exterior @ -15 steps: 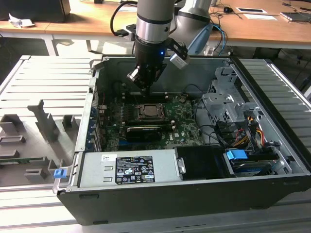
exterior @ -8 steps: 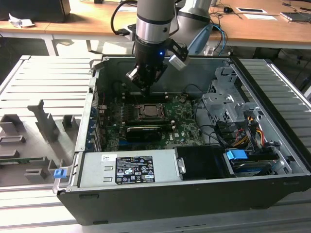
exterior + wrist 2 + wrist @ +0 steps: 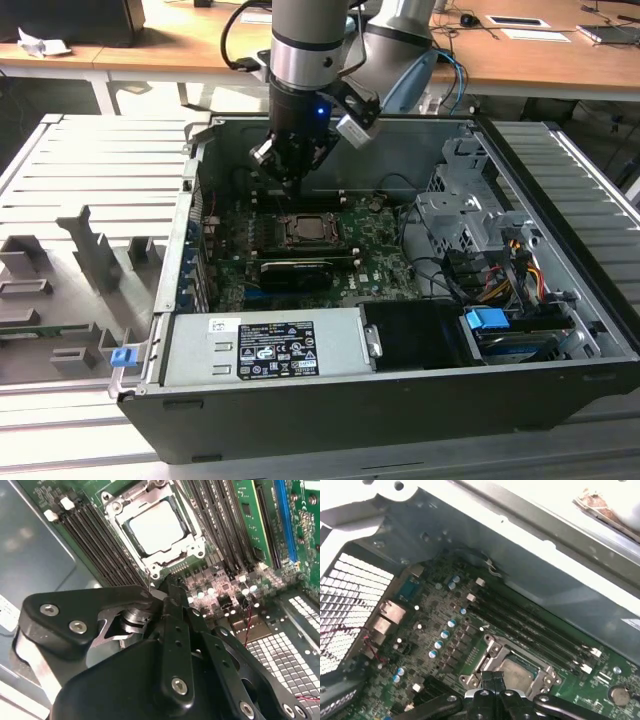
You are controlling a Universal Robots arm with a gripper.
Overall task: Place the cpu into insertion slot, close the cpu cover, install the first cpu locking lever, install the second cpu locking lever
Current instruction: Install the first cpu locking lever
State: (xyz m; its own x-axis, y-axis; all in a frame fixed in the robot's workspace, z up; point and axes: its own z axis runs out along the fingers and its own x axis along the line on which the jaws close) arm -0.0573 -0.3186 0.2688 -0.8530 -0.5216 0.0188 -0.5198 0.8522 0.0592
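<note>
The cpu (image 3: 155, 527) lies in the insertion slot (image 3: 303, 230) on the green board, its pale top showing through the window of the cpu cover (image 3: 175, 554). The cover lies flat over the slot. In the first wrist view the cpu (image 3: 517, 670) and the cover (image 3: 492, 650) sit just beyond the fingertips. My gripper (image 3: 288, 180) hangs just above the slot's far side in the exterior view. In both wrist views its black fingers are pressed together with nothing between them, and the gripper (image 3: 166, 586) (image 3: 493, 676) ends at the slot's edge beside a thin metal rod (image 3: 149, 575).
The board sits deep in an open computer case (image 3: 560, 180). Long black memory slots (image 3: 95, 535) flank the socket. A black card (image 3: 295, 270), a power supply (image 3: 265, 345), a drive cage (image 3: 455, 215) and coloured cables (image 3: 520, 260) crowd the case. A grey fixture (image 3: 90, 250) stands outside.
</note>
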